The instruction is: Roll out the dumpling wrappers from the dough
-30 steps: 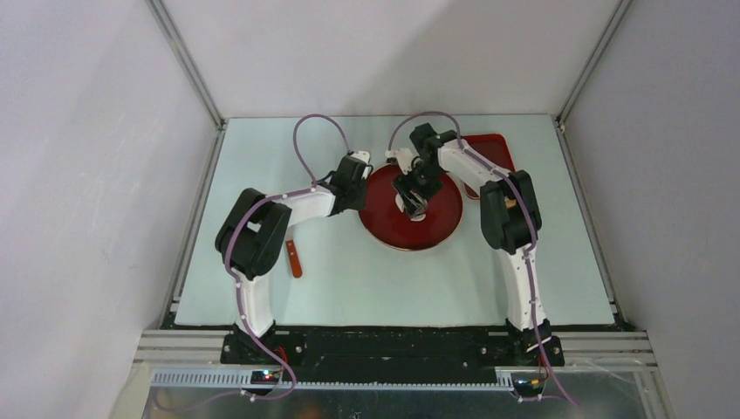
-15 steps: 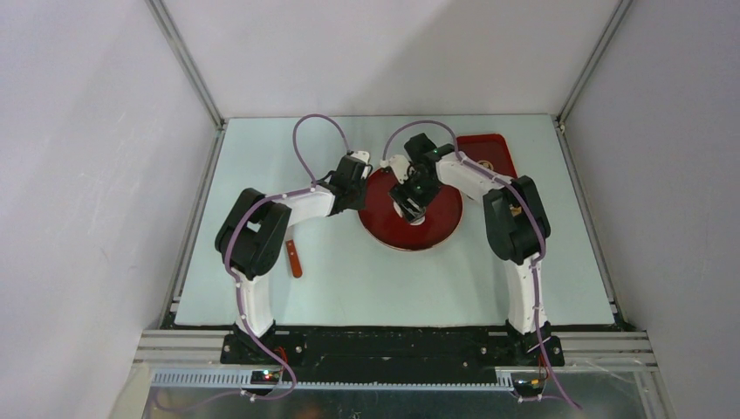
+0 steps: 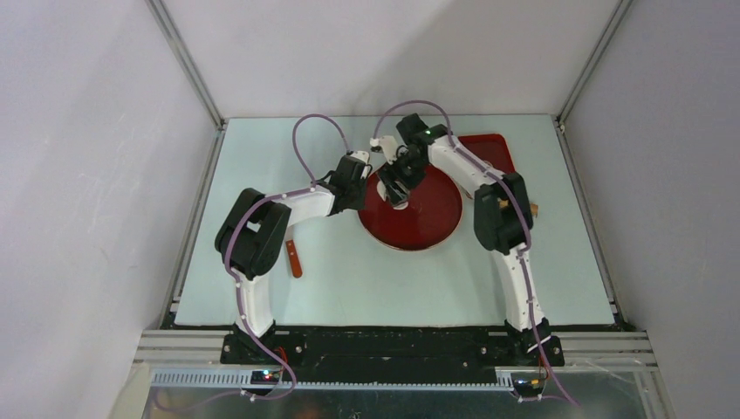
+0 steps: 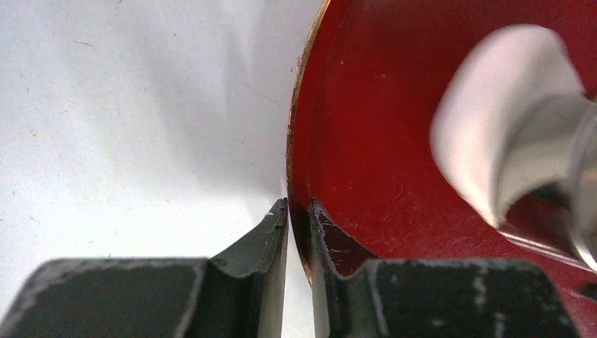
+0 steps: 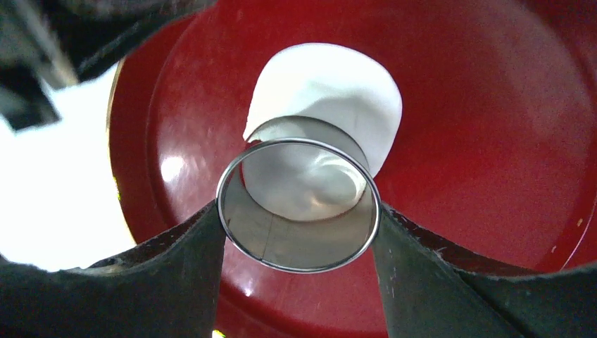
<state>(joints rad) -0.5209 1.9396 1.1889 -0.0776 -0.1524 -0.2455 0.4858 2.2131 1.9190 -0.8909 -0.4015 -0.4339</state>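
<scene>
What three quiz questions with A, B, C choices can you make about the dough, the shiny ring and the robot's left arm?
1. Where is the dough?
A in a bowl
B on the red plate
C on the floor

2. What colour is the ring cutter?
A shiny silver
B blue
C yellow

3. What is the left end effector doing?
A hanging open in the air
B holding the dough
C pinching the plate's rim

Answers: 1 B, the white sheet lies on the red surface; 2 A, its metal gleams; 3 C, the gold-edged rim sits clamped between its two tips.
</scene>
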